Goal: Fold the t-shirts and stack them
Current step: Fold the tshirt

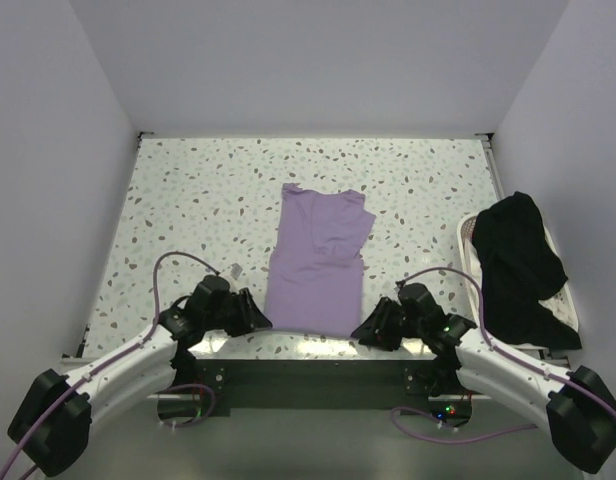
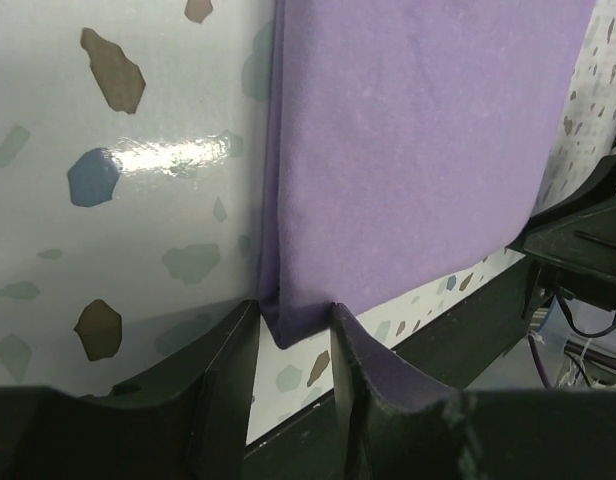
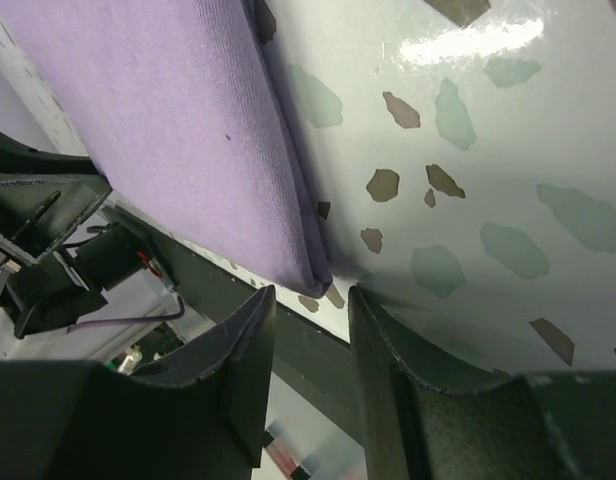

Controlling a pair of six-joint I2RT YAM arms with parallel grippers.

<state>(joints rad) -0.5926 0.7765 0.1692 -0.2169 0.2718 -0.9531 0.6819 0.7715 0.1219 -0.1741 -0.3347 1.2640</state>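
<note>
One lavender t-shirt (image 1: 316,265), one black t-shirt (image 1: 518,268), one left claw (image 1: 260,318), one right claw (image 1: 364,332)

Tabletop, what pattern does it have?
The tabletop is glossy white with scattered brown, grey and blue flecks, like terrazzo. It shows best in the left wrist view.

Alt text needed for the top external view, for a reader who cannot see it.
A pale lavender t-shirt, folded into a narrow strip, lies on the speckled table, with the left pincer and right pincer open at its two near corners. A black t-shirt is draped over a white basket at the right edge.
</note>
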